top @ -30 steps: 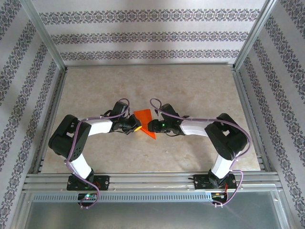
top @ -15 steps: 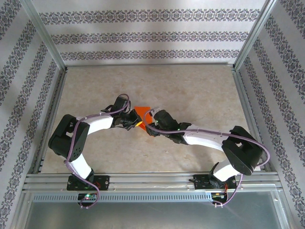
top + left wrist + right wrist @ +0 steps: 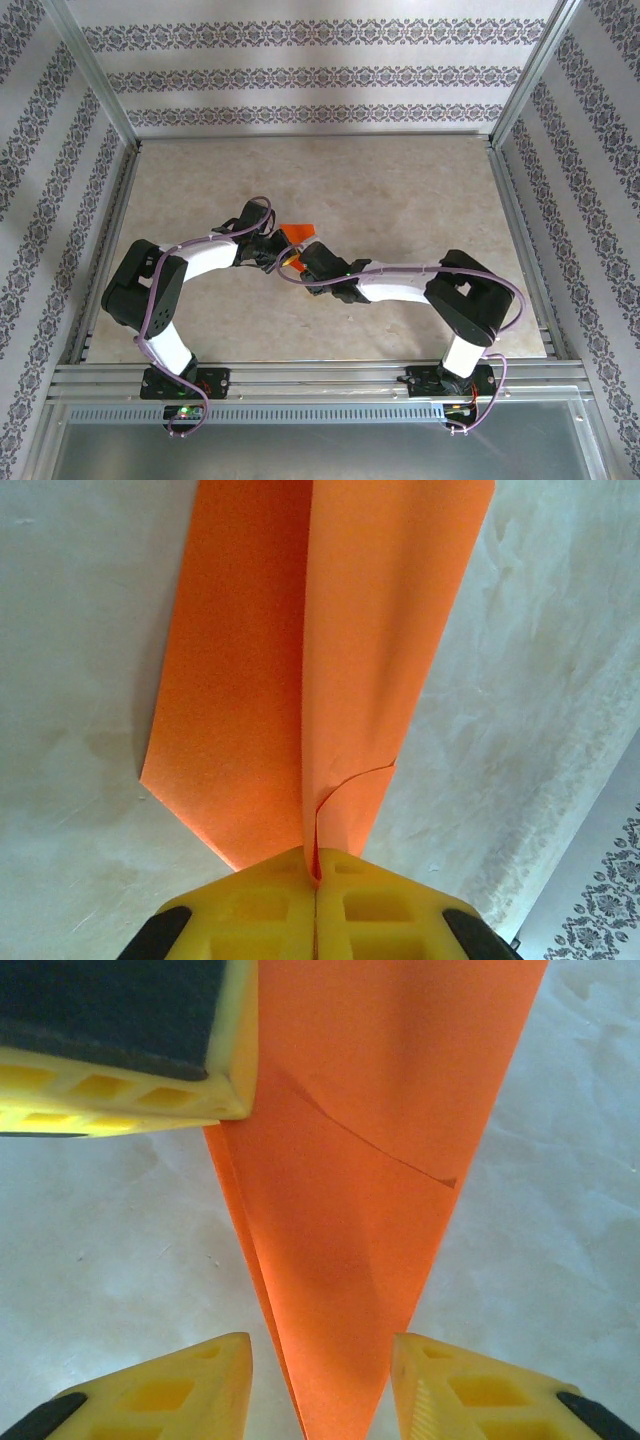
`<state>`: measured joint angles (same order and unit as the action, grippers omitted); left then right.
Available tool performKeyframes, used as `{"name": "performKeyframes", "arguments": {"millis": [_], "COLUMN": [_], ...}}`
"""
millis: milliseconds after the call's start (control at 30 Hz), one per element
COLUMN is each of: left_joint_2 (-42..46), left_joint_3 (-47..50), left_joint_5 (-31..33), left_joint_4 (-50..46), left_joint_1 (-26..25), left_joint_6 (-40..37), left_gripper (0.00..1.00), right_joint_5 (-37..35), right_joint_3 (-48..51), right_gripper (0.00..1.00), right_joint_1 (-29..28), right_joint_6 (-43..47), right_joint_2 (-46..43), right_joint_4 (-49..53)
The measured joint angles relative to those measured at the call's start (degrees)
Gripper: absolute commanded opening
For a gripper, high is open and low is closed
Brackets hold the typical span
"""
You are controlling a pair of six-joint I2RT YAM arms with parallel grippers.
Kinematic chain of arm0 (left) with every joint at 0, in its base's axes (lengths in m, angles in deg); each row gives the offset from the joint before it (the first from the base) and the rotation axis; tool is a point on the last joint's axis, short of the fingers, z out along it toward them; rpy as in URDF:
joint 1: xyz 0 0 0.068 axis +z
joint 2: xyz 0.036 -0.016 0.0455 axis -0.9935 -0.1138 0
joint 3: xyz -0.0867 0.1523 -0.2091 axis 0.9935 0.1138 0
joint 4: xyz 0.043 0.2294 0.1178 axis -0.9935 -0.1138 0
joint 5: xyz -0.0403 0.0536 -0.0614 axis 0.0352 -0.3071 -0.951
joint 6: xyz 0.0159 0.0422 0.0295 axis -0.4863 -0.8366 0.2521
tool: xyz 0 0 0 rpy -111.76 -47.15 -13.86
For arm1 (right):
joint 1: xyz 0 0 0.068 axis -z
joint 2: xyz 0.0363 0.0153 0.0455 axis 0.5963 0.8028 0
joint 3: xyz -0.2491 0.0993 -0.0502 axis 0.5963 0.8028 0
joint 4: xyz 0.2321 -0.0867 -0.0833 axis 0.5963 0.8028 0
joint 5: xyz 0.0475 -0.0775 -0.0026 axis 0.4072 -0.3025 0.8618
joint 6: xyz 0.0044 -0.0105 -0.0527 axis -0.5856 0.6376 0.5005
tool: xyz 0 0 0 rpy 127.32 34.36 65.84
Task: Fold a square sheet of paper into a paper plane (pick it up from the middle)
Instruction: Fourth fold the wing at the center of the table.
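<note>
Start at your left gripper (image 3: 277, 256): it is clamped on the near-left edge of the paper plane (image 3: 299, 232). In the left wrist view its yellow fingers (image 3: 250, 905) are pressed flat together at the gripper's tip (image 3: 315, 868), and the paper plane (image 3: 345, 630) comes straight out of the seam. It fans away over the table (image 3: 80, 630) in two layers with a centre crease between them. There is a small tear or kink in the layer right of the crease, close to the pinch.

The plane itself sits at mid-table, between the two wrists. A second ago you could see a broad orange triangle from above. Now only a small piece shows on its far side, because the right arm has swung leftward across it.

Your right gripper (image 3: 300, 263) has turned almost in place and now sits over the plane. In the right wrist view it (image 3: 320, 1360) stands unclenched. The plane's pointed end (image 3: 340, 1290) runs down between the two fingers (image 3: 190, 1385) with a gap on each side, so nothing is held yet. The left gripper's finger (image 3: 130, 1080) sits beside the plane, at its upper left.

My read is that the right hand is lined up to pinch the nose, either for the next crease or to take over the hold.
</note>
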<state>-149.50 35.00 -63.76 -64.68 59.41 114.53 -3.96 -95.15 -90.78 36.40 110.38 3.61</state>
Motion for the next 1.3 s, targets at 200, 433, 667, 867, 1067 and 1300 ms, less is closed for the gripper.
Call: {"name": "performKeyframes", "arguments": {"millis": [200, 433, 667, 867, 1067, 1300], "left_joint_2": [0.0, 0.0, 0.0, 0.0, 0.0, 0.0], "left_joint_3": [0.0, 0.0, -0.5, -0.7, -1.0, -1.0], "left_joint_5": [0.0, 0.0, 0.0, 0.0, 0.2, 0.2], "left_joint_4": [-0.5, -0.6, -1.0, -1.4, -2.0, -2.1], "left_joint_1": [0.0, 0.0, 0.0, 0.0, -0.3, -0.3], "left_joint_6": [0.2, 0.2, 0.2, 0.2, 0.2, 0.2], "left_gripper": [0.07, 0.07, 0.08, 0.09, 0.09, 0.09], "right_joint_5": [0.0, -0.2, -0.6, -0.6, -0.5, 0.3], "right_joint_3": [-1.3, -1.7, -1.7, -1.8, -1.7, -2.6], "right_gripper": [0.39, 0.32, 0.24, 0.19, 0.22, 0.27], "right_joint_1": [0.0, 0.0, 0.0, 0.0, 0.1, 0.1], "right_joint_6": [0.0, -0.8, -1.4, -1.4, -1.4, -2.4], "right_joint_2": [1.9, 3.0, 3.3, 3.4, 3.4, 3.4], "right_joint_4": [0.1, 1.0, 1.3, 1.4, 2.0, 3.5]}}
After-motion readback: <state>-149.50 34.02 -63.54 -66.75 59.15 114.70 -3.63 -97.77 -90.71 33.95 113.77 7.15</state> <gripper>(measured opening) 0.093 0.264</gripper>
